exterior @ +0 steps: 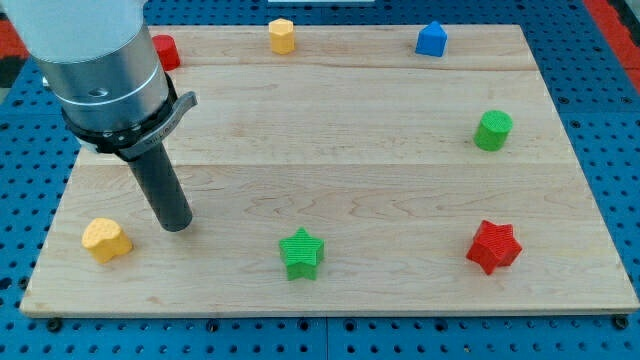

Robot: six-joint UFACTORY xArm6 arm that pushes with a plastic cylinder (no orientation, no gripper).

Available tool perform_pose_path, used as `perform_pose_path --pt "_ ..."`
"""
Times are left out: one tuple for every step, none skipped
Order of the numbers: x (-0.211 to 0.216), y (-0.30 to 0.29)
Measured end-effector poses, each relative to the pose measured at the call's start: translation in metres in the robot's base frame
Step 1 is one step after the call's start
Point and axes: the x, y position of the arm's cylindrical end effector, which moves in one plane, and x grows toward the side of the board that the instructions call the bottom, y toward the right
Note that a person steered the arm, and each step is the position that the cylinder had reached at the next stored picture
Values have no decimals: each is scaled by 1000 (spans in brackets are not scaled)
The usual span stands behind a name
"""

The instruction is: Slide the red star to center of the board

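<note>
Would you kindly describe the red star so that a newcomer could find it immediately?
Start at the wooden board and go to the corner at the view's bottom right. The red star sits there, below the green cylinder and right of the green star. It is the only red star-shaped block; my tip is far off at the view's left, beside the yellow heart.

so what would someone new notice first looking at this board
Probably the big silver arm at the view's upper left, with its dark rod coming down to my tip on the board's left side, just right of the yellow heart block. Next, the red star near the lower right corner, far from my tip, with the green star between them along the bottom.
</note>
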Motion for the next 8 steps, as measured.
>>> perform_pose_path --pt "-8 -7" --pt "-13 -12" --pt "-42 29" --pt "-43 171" --pt "-65 281" --pt "-51 380" --pt "13 412" --pt "51 357"
